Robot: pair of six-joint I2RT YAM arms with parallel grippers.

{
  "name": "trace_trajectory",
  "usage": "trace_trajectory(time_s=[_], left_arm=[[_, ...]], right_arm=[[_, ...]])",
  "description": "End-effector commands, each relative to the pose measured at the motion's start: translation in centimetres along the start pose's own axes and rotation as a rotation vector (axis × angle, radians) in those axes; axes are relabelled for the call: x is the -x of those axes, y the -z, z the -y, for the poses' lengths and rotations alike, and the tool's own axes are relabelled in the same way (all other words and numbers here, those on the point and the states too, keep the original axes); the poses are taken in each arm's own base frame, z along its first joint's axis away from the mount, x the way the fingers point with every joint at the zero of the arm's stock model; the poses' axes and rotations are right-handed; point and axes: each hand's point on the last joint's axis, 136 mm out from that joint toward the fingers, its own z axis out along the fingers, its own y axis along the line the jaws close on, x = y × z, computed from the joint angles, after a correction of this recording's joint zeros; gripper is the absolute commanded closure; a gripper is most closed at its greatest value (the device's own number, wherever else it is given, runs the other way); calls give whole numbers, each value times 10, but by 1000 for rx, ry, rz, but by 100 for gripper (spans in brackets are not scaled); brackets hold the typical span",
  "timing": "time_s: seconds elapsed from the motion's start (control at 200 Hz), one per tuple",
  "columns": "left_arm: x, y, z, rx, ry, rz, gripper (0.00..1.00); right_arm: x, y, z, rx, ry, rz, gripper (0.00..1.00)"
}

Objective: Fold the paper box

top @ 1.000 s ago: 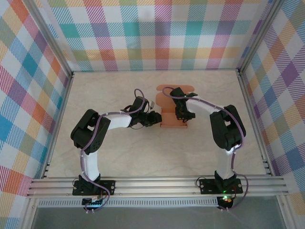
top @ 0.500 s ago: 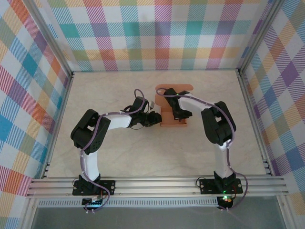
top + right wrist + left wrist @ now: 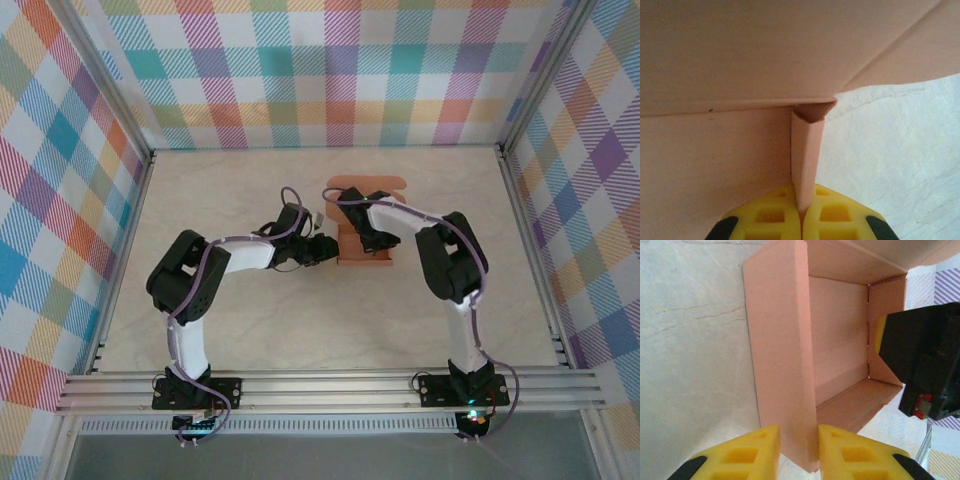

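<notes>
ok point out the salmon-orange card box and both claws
salmon-orange card box (image 3: pixel 837 330), left wrist view, inside floor
left claw (image 3: pixel 798 437), left wrist view, midway between yellow fingertips
right claw (image 3: pixel 801 215), right wrist view, midway between yellow fingertips

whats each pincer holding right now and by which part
Both hold the paper box. The left pincer clamps a thick side wall; the right pincer is pinched shut on a thin folded wall end.
</notes>
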Motion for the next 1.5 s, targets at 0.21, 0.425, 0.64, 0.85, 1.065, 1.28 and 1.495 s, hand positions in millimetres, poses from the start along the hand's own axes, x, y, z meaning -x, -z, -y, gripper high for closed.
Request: trace_trajectory(time_s=[0.21, 0.425, 0.64, 0.85, 1.065, 1.28, 1.495], left_arm=[[5, 28, 20, -14, -49, 47, 74], [4, 29, 18, -9, -46, 46, 74], [6, 32, 20, -5, -57, 60, 74], [15, 56, 28, 18, -129, 153, 67], [51, 99, 42, 103, -298, 334, 28], [98, 123, 44, 134, -476, 431, 13], [133, 136, 51, 84, -641, 433, 13]], right_arm=[[-7, 13, -7, 191, -71, 4, 75], [-6, 17, -2, 186, -88, 18, 62], [-3, 28, 7, 184, -92, 52, 45], [10, 52, 23, 240, -87, 153, 26], [34, 89, 36, 608, -44, 277, 15], [48, 106, 42, 787, 230, 365, 17], [65, 98, 56, 813, 357, 370, 18]])
